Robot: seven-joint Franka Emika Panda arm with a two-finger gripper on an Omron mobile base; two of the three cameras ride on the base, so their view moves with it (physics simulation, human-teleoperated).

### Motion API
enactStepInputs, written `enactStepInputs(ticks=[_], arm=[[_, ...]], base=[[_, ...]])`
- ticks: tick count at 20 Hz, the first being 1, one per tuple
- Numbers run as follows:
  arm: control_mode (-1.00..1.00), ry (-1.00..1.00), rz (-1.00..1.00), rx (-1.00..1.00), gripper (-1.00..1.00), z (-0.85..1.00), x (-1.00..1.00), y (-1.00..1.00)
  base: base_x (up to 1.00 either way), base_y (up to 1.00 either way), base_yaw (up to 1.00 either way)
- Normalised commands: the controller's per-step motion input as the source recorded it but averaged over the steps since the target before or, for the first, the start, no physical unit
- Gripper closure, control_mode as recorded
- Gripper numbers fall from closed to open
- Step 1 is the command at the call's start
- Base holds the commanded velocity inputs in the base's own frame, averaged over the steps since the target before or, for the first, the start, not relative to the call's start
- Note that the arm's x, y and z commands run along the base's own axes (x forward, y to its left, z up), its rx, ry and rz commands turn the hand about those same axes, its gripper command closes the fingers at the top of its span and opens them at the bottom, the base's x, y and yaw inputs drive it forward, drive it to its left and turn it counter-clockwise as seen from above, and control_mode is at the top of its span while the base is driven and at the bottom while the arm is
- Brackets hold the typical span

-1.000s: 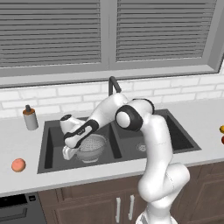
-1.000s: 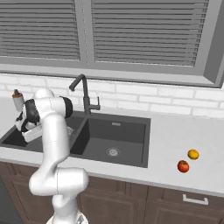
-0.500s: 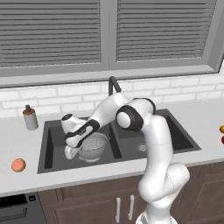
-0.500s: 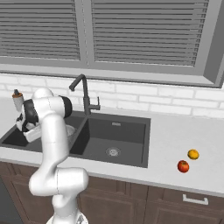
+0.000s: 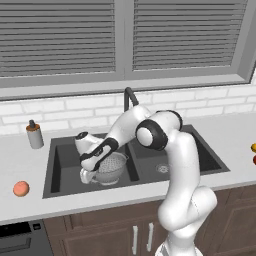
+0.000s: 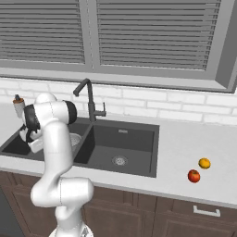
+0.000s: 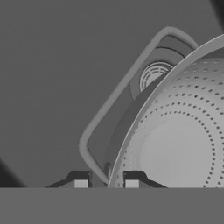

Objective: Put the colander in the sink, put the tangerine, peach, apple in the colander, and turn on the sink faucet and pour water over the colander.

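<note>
In the left base view the arm reaches from the lower right down into the left basin of the sink (image 5: 60, 165), at centre left. The pincer (image 5: 89, 174) is open at the near left rim of the colander (image 5: 112, 168), which sits in that basin. The sink faucet (image 5: 129, 97) rises behind, at centre. The peach (image 5: 20, 188) lies on the counter (image 5: 30, 205) at the left edge.

In the right base view the arm stands at the left, hiding most of the colander (image 6: 75, 140). The tangerine (image 6: 204, 163) and apple (image 6: 194, 175) lie near each other on the counter at lower right.

In the hand view the fingertips (image 7: 81, 183) straddle the colander's rim at the bottom, jaws still open. The drain (image 7: 153, 73) shows above centre.
</note>
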Motion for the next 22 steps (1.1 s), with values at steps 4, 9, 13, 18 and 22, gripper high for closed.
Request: enactStepInputs(ticks=[4,9,13,18,22], arm=[[-1.00,0.00,0.01,0.00,1.00,-0.10,0.00,-0.02],[-1.00,0.00,0.01,-0.01,1.00,-0.32,0.08,0.00],[-1.00,0.00,0.05,0.00,1.00,-0.20,0.30,0.00],[-1.00,0.00,0.10,0.00,1.00,-0.18,0.12,-0.20],[-1.00,0.00,0.08,0.00,1.00,-0.07,-0.12,-0.47]], base=[[0.00,0.00,0.00],[0.00,0.00,0.00],[0.00,0.00,0.00],[0.00,0.00,0.00],[0.00,0.00,0.00]])
